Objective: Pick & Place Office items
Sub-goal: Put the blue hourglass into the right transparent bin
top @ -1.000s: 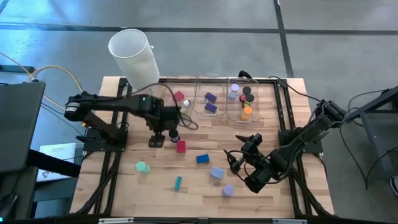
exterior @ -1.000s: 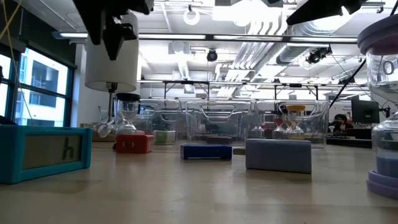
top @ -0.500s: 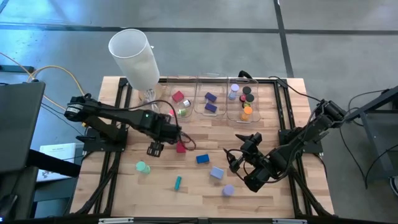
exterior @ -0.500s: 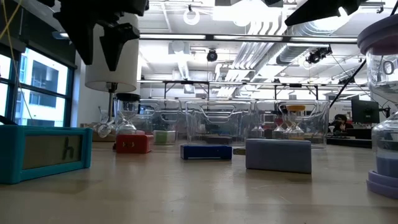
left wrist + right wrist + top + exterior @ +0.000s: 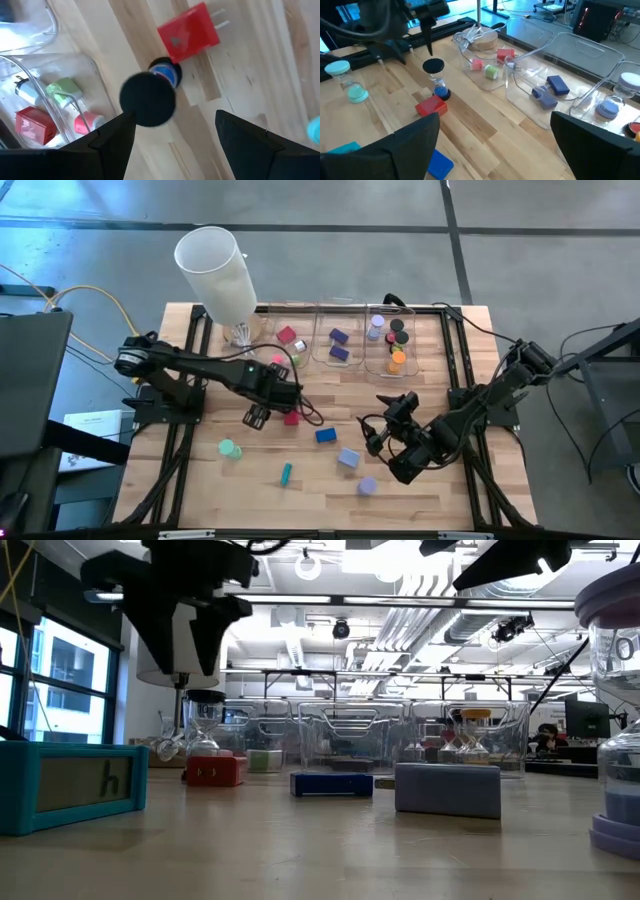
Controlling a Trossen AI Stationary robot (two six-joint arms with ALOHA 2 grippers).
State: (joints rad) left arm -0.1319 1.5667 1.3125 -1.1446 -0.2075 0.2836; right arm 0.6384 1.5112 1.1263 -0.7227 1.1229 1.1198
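The left gripper (image 5: pixel 259 416) has turned and come a little lower over the black-capped timer, its jaws still part open and holding nothing; the right gripper (image 5: pixel 385 423) has barely shifted and hangs with jaws wide apart, empty, over the right half. Nearest the front edge lie the teal stick (image 5: pixel 286 473), a lavender sand timer and a green sand timer, well apart from one another with bare wood between. Next come the lavender block (image 5: pixel 348 458) and blue block (image 5: pixel 325 435), near the right gripper. The red block (image 5: pixel 291 417) sits just beside the left gripper, and the black-capped timer (image 5: pixel 148 98) stands upright against it. Farthest back, three clear bins (image 5: pixel 340 358) hold more pieces along the rear edge, and the tall white cylinder (image 5: pixel 216 272) stands at the back left corner
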